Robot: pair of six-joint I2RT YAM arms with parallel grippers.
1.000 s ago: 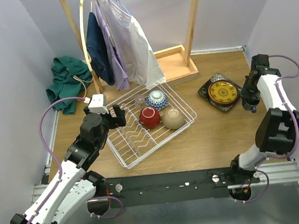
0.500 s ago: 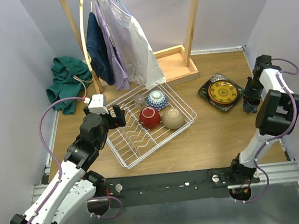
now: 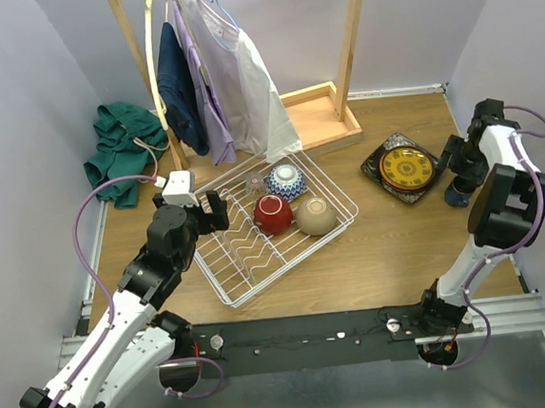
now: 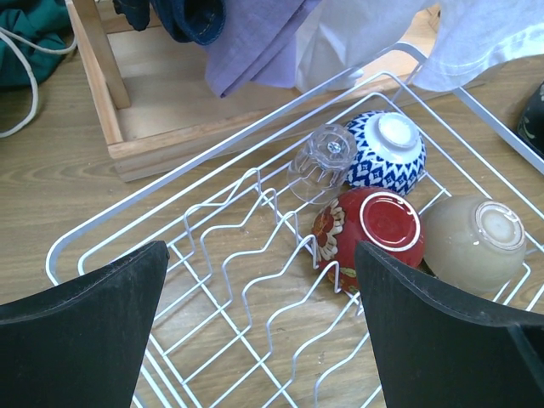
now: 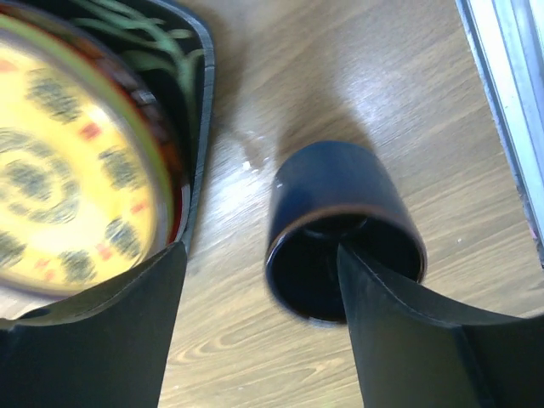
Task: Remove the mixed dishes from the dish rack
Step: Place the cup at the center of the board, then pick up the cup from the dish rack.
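Both jaws of my right gripper stand apart, newly released from the blue cup beside the black plate.

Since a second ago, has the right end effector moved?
Yes. The right end effector moved down and opened at the blue cup.

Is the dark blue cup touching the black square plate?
Apart. The right wrist view shows bare wood between the dark blue cup and the black square plate.
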